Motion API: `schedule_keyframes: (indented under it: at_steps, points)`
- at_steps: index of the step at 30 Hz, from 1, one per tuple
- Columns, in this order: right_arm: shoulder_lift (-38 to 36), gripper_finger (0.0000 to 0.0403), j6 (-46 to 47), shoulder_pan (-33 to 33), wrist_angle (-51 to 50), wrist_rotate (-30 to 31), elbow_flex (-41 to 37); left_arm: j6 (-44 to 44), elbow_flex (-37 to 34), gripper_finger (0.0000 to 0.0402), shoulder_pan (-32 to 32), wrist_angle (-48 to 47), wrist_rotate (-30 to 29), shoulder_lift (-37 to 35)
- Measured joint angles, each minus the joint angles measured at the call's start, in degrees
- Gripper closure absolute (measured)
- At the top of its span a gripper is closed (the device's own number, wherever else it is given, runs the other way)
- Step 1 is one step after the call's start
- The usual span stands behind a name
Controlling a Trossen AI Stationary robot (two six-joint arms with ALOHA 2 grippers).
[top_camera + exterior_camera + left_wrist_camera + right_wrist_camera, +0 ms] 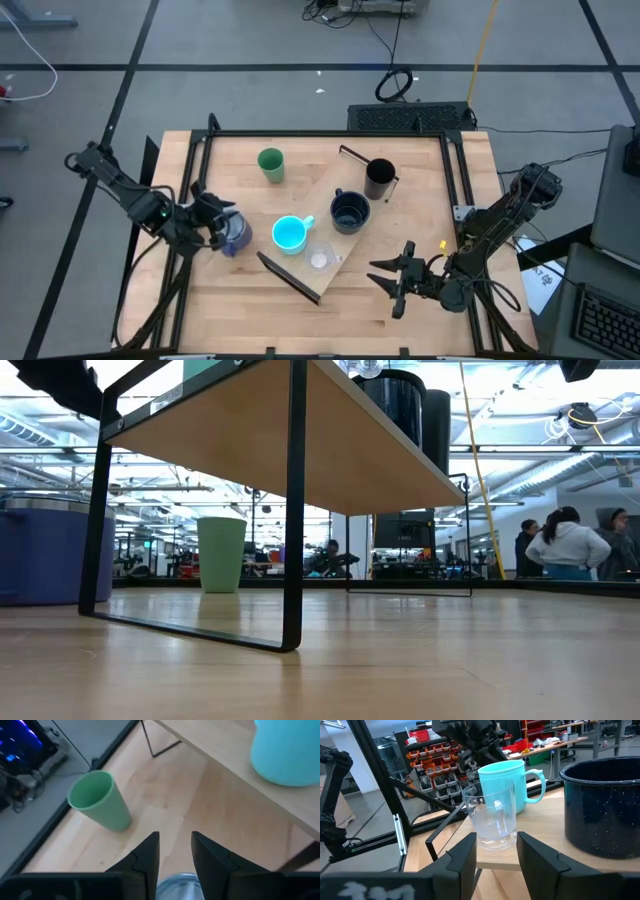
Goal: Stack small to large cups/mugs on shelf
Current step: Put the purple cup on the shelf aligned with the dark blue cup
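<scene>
High view: the shelf [322, 268] lies slantwise on the bench [250, 310]; on it stand the clear cup [319, 260], cyan mug [289, 234], wide mug [349, 211] and tall cup [379, 178]. The tumbler [270, 164] stands off it on the bench. The left pincer [218, 226] is above the blue mug [236, 236], just beside the shelf's near-left end. The right pincer [397, 279] is spread open over the bench, near the clear cup.
Low view: the shelf's dark legs [293, 510] show, with the tumbler [221, 554] beyond them and the blue mug [42, 552] resting on the bench.
Left wrist view: fingers [145, 857] are well above the blue mug's rim [176, 881]; they do not pinch it.
Right wrist view: the clear cup [490, 815] sits ahead of the open fingers [461, 857], close to the shelf edge, the cyan mug [504, 782] just behind.
Risk: a thin-wall grip could slip and tip the blue mug; lifting it might knock the shelf; a push from the right could slide the clear cup off or into the cyan mug.
</scene>
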Motion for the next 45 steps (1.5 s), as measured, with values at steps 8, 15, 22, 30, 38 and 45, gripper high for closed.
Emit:
schedule_keyframes:
  at_steps: [8, 15, 22, 30, 38, 45]
  points:
    - [0.0, 0.0273, 0.0, 0.0, 0.0, 0.06, 0.0, 6.34, 0.0, 0.0286, 1.94, 1.31, -1.92, -0.02]
    - [0.0, 0.0273, 2.61, 0.0, 0.02, 0.07, 0.0, 9.27, 0.0, 0.0286, 2.71, 6.48, -0.79, 0.11]
    - [0.0, 0.0273, 1.32, 0.0, 1.13, 0.09, 0.0, 14.89, 0.0, 0.0286, 2.71, 6.85, -1.94, 0.17]
    - [0.02, 0.0273, 0.82, -0.17, 3.89, 0.22, 0.0, 13.55, 0.0, 0.0286, 3.89, 11.29, 2.95, 0.07]
    - [0.02, 0.0273, -0.43, -0.39, 3.89, 0.31, 0.0, 25.85, 0.02, 0.0286, 11.91, 18.45, 13.02, -1.95]
    - [0.02, 0.0273, -0.44, -0.37, 3.57, 0.31, 0.0, 31.94, 0.02, 0.0286, 20.73, 20.73, 22.76, -4.2]
